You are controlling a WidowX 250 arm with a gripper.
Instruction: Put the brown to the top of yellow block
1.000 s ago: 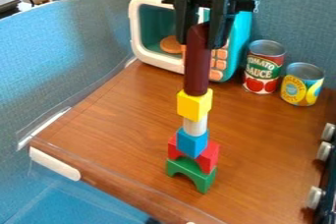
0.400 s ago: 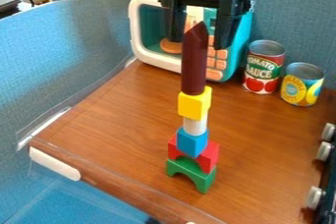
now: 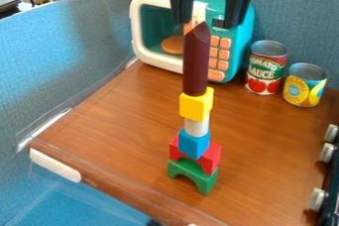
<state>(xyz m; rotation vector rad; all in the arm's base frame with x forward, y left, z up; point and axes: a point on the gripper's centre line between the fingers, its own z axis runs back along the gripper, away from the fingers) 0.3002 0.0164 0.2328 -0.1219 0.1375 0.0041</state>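
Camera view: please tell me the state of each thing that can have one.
Hand: open, holding nothing
Brown block: upright on yellow block
Green arch: standing, opening downward
Tomato can: upright
Yellow can: upright
Toy microwave: standing; door state unclear

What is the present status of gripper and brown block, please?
Gripper open, above stack. Brown block upright on yellow block. Nothing seen between fingers and brown block's tip.
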